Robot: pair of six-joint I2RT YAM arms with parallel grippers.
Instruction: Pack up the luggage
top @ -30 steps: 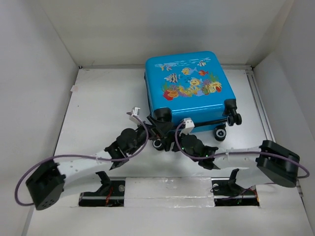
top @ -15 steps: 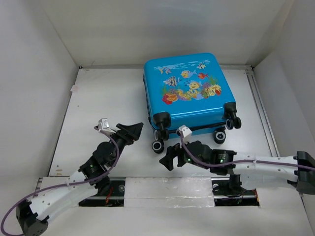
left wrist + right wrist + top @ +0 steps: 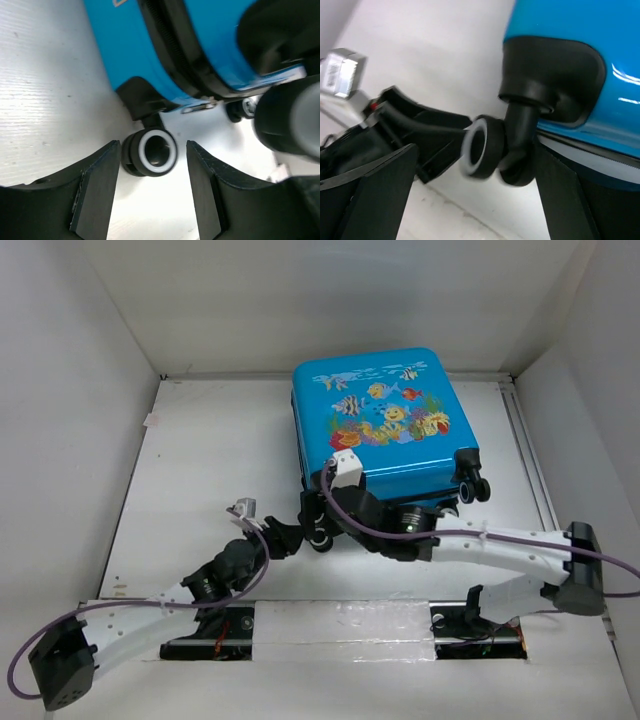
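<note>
Left fingers (image 3: 97, 190) flank luggage (image 3: 120, 50) wheel (image 3: 150, 152); white table (image 3: 40, 100), white walls (image 3: 300, 300).

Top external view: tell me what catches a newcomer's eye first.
The bright-blue fish-print suitcase lies closed, print up, at the far middle of the table. At its near-left corner, the left gripper straddles a black caster wheel with open jaws, and the right gripper stands open around the wheel above it.
</note>
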